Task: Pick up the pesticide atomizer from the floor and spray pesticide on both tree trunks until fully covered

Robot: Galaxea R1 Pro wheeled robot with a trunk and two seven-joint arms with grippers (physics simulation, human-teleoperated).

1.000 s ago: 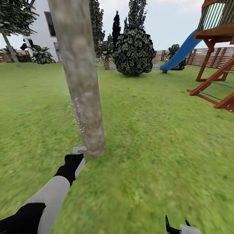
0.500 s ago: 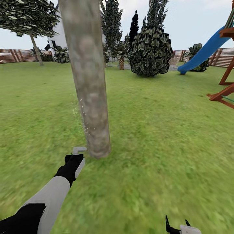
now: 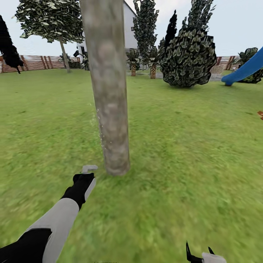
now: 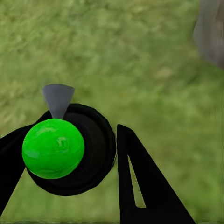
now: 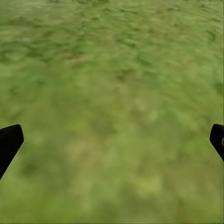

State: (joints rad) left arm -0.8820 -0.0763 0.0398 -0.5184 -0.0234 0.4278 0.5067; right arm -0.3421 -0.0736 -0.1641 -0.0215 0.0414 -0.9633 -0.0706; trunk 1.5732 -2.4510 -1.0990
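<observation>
A thick pale grey-beige tree trunk (image 3: pixel 109 102) rises from the grass just ahead of me. My left gripper (image 3: pixel 84 178) hangs low beside its base, shut on the pesticide atomizer (image 4: pixel 70 149), a black round body with a bright green ball on top. The atomizer's grey nozzle (image 3: pixel 89 168) points toward the trunk's foot. A few whitish specks of pesticide (image 3: pixel 98 122) float along the trunk's left side. A second tree (image 3: pixel 51 18) with a thin bare trunk stands far back left. My right gripper (image 3: pixel 199 254) is open over bare grass (image 5: pixel 112 93).
The lawn (image 3: pixel 190 146) spreads wide on all sides. A round dark bush (image 3: pixel 188 58), small palms and a white house (image 3: pixel 129 29) stand at the back, with a blue slide (image 3: pixel 244 71) at the right edge. A wooden fence (image 3: pixel 36 63) closes the far left.
The whole view has swung left: trunk, bush and slide have slid right in the picture and the play frame has left it. Both arms hold their pose. Fewer specks float by the trunk.
</observation>
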